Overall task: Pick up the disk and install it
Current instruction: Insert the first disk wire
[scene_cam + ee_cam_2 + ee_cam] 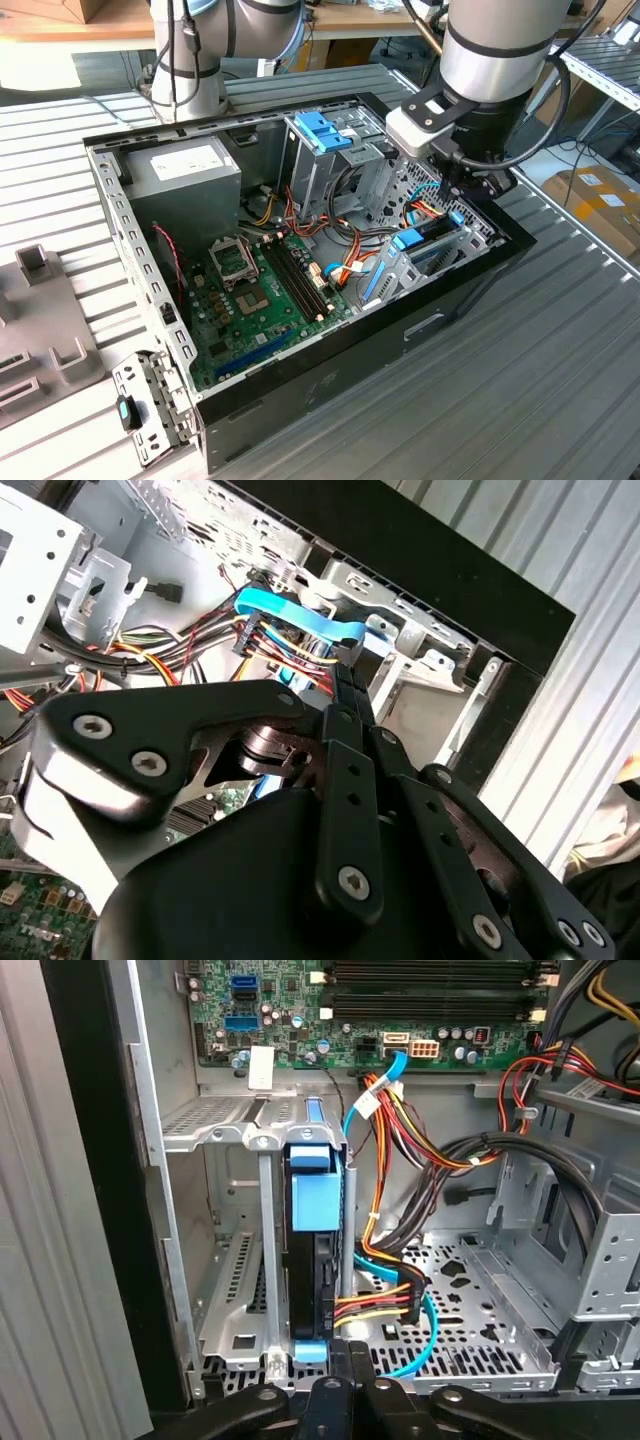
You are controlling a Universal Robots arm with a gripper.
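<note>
The disk (312, 1250) is seen standing on edge in a slot of the metal drive bay (230, 1260) at the computer case's (330, 350) front corner, its long axis running along the slot. The gripper (345, 1375) is placed directly at the disk's near end, just beside its blue rail; the fingers are nearly closed.

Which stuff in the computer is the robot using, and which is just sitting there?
Using:
disk, standing in its bay
gripper, right by the disk's end

Just sitting there:
power supply
motherboard
drive cage with blue handle
loose bracket outside the case
</note>
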